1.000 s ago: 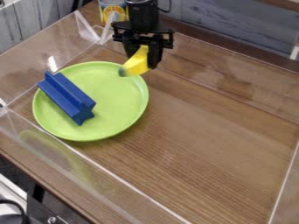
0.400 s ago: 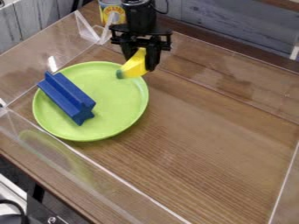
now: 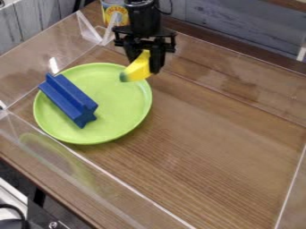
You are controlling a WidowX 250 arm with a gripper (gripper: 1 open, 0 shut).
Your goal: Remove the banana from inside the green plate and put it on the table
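The small yellow banana (image 3: pixel 139 66) with a greenish lower tip hangs at the far right rim of the round lime-green plate (image 3: pixel 120 121). My black gripper (image 3: pixel 143 55) points straight down and is shut on the banana's upper end. The banana's tip sits just over the plate's edge; whether it touches the rim I cannot tell. The brown wood-grain table (image 3: pixel 221 125) stretches to the right of the plate.
A blue rectangular block (image 3: pixel 71 98) lies in the left half of the plate. Clear acrylic walls (image 3: pixel 36 54) edge the tabletop on all sides. A yellow-and-white object (image 3: pixel 114 12) stands behind the arm at the back.
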